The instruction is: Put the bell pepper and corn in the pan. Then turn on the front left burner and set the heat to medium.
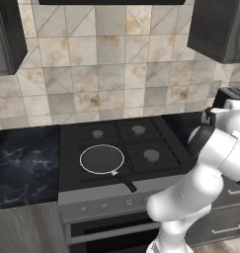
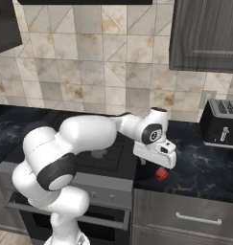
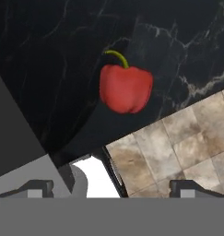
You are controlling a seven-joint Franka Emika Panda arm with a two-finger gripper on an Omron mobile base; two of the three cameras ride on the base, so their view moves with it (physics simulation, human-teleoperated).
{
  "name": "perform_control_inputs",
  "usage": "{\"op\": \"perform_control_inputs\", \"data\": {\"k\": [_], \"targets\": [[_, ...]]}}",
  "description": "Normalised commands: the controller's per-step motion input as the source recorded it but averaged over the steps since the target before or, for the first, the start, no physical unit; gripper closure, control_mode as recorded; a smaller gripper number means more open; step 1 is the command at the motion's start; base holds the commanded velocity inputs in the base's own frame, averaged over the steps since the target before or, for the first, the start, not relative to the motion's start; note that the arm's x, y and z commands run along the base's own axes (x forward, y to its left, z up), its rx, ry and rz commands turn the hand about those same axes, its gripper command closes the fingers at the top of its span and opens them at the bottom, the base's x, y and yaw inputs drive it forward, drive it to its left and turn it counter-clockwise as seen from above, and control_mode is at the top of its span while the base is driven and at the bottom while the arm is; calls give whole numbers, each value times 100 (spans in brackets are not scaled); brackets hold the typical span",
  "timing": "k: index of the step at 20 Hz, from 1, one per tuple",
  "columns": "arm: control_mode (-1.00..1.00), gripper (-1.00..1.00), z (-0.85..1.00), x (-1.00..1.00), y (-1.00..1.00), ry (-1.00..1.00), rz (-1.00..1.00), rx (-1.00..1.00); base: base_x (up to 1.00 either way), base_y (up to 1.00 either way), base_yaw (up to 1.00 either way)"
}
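The bell pepper (image 3: 126, 88), shiny red with a curved green stem, lies on the black marble counter (image 3: 62, 55) right of the stove. In the right base view the bell pepper (image 2: 161, 174) sits near the counter's front edge, just below my hand. My gripper (image 3: 117, 189) hangs above it, open wide, with nothing between the fingertips (image 3: 37, 188). The pan (image 1: 101, 159), dark with a pale rim and a black handle, rests on the stove's front left and covers that burner. The corn is out of view.
Three grey burner caps show on the stove (image 1: 138, 130). Knobs (image 1: 104, 206) line its front panel. A black toaster (image 2: 221, 122) stands on the counter at the far right. Drawers (image 2: 194, 217) lie below the counter, and dark cabinets (image 2: 209, 33) hang above.
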Motion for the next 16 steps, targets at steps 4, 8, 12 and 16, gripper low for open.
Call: {"op": "perform_control_inputs", "data": {"k": [4, 8, 12, 16], "targets": [[-100, -100, -56, 0, -10, -2, 0, 3, 0, 0, 0], [-100, -100, -19, 13, -8, -8, 0, 1, 0, 0, 0], [-100, -100, -3, 33, -23, -2, 0, 0, 0, 0, 0], [-100, -100, 0, 39, -21, 0, 0, 0, 0, 0, 0]]}}
